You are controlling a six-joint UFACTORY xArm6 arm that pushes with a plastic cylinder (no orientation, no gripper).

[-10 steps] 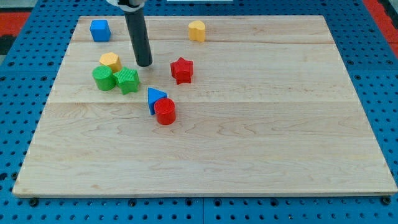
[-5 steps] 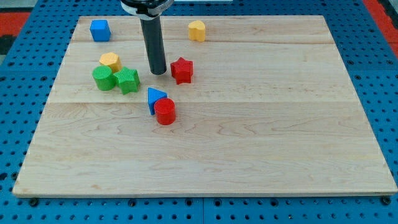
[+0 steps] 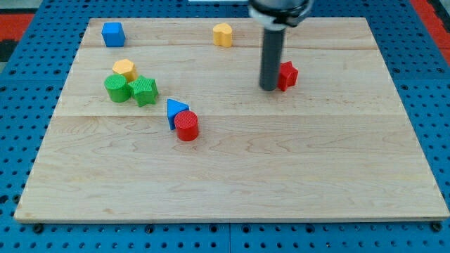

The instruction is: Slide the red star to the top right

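Contact seems made: my tip presses the left side of the small, light, rigid red star-shaped block, right of the wooden board's centre, holding nothing.

The board under my tip looks like pale, matt wood in long planks with fine grain. My rod is dark with a dull satin sheen, plastic or metal I cannot tell. The red star, touching my tip on the view's right, looks like matt plastic. Well to the view's left of my tip, the green star, green cylinder and red cylinder show ribbed tops. The blue cube looks smooth. Around the board lies blue perforated sheet, slightly glossy.
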